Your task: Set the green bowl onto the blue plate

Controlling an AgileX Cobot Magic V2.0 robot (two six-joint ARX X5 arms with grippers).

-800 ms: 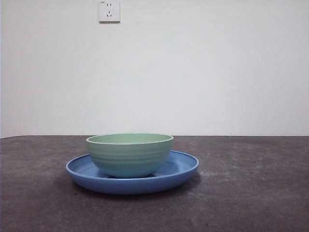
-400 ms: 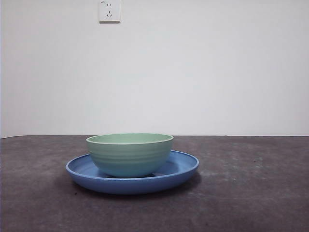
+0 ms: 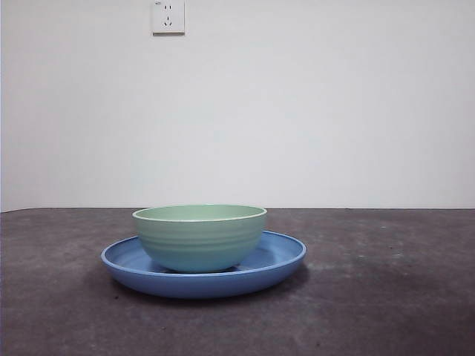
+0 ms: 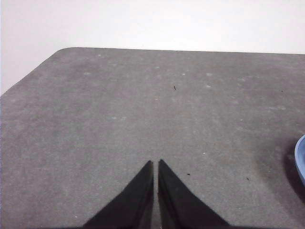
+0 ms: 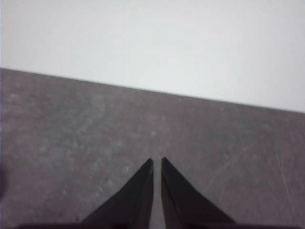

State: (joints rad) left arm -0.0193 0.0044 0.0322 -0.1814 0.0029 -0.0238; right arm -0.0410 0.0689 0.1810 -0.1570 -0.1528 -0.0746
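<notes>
The green bowl (image 3: 199, 236) stands upright inside the blue plate (image 3: 278, 261) on the dark table, left of the middle in the front view. No gripper touches either. My left gripper (image 4: 156, 163) is shut and empty above bare tabletop, with a sliver of the plate's rim (image 4: 300, 160) at the picture's edge. My right gripper (image 5: 157, 161) is shut and empty above bare tabletop; neither bowl nor plate shows in its view. Neither arm shows in the front view.
The grey table (image 3: 386, 297) runs to a white wall at the back. A wall socket (image 3: 168, 16) sits high on the wall. The table's rounded corner (image 4: 66, 50) shows in the left wrist view.
</notes>
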